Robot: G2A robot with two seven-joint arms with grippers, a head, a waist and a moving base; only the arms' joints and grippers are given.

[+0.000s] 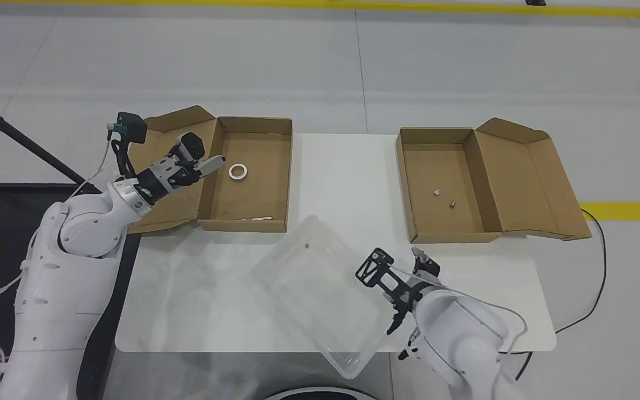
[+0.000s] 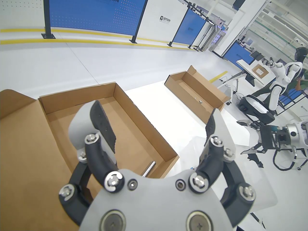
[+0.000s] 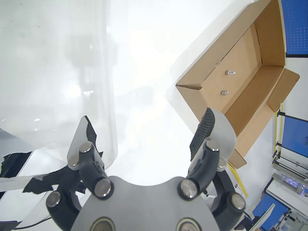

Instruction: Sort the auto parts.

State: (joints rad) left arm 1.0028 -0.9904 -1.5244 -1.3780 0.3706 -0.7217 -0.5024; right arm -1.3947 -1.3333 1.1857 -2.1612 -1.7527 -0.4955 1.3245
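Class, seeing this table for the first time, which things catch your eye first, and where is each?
Two open cardboard boxes sit along the far side of the white table: the left box holds a pale ring, the right box two small bolts. A clear plastic tray lies askew at the front middle. The open left gripper hovers at the left box's outer edge; the open right gripper is beside the tray.

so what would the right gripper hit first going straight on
Probably the bare white table, in the gap between the clear plastic tray and the cardboard box holding two bolts; depth is unclear.
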